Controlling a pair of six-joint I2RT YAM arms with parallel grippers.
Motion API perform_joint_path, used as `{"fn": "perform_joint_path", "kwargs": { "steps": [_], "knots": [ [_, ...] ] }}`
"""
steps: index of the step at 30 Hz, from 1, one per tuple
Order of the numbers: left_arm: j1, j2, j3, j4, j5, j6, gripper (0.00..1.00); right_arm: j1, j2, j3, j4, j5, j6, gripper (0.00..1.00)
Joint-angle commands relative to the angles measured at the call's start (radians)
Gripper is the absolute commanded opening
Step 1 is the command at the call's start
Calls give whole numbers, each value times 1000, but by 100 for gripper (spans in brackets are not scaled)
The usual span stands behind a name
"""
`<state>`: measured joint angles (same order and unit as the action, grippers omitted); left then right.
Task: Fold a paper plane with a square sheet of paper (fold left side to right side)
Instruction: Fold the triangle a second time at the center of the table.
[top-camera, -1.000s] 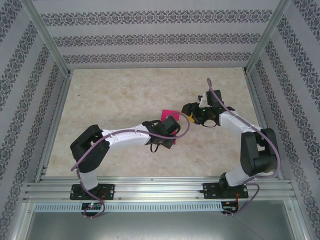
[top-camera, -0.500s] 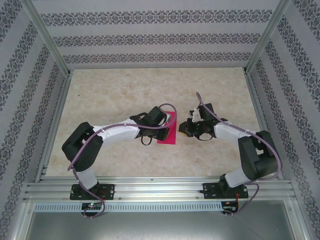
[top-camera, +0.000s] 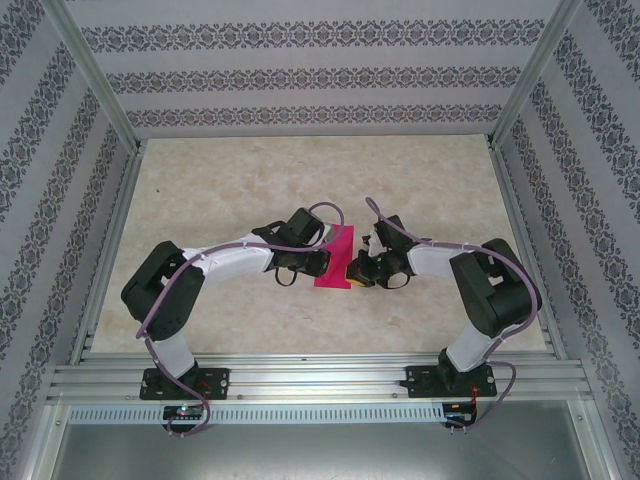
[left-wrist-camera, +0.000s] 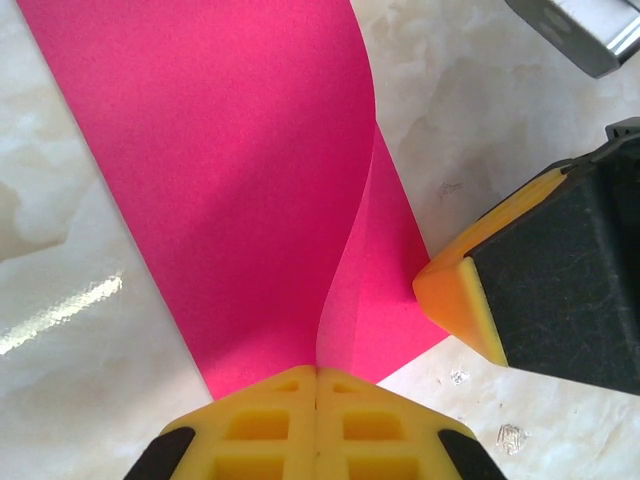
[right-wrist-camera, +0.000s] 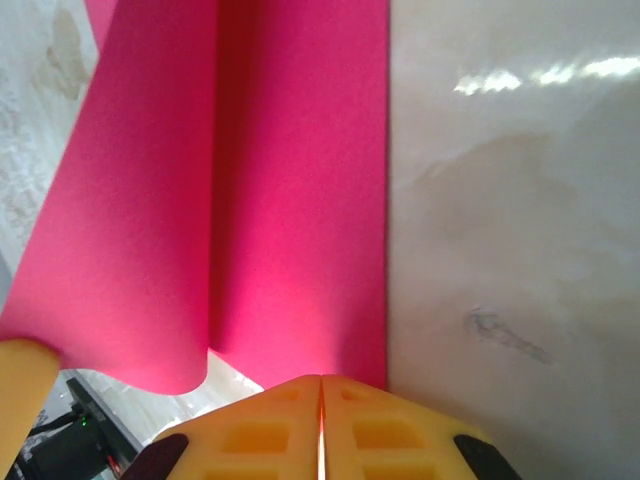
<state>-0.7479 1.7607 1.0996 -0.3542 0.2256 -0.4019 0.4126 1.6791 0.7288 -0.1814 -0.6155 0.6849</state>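
Pink sheet (top-camera: 335, 272) sits at centre, half curled over, left gripper (top-camera: 324, 263) at its 9 o'clock, right gripper (top-camera: 352, 270) at 3. Left wrist: left gripper (left-wrist-camera: 316, 378) clamps the lifted flap's edge at 6 o'clock; the paper looks light, limp and crease-prone, so it is best pinched at its edges. Right wrist: right gripper (right-wrist-camera: 320, 386) looks clenched on the lower layer's edge.

**A:** What's the table (top-camera: 230, 180) like?

**B:** Pale beige and marbled, glossy enough to throw back the lights, with metal rails (top-camera: 108, 250) along its sides.

**A:** And on it?

**B:** A magenta-pink square sheet of paper (top-camera: 335, 265) near the middle. Its lower layer lies flat and an upper flap curves over it, not pressed down.

**A:** Anything else?

**B:** A faint grey smudge (right-wrist-camera: 505, 335) near the sheet, and tiny clear specks (left-wrist-camera: 510, 437).
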Motion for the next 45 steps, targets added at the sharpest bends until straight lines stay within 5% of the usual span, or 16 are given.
{"fn": "perform_joint_path", "kwargs": {
  "steps": [1,45],
  "knots": [
    [18,2,27,-17,-16,43,6,9,13,38,-60,54,-31,10],
    [51,173,195,-130,-94,166,13,40,77,83,-197,102,-109,13]
  ]
}}
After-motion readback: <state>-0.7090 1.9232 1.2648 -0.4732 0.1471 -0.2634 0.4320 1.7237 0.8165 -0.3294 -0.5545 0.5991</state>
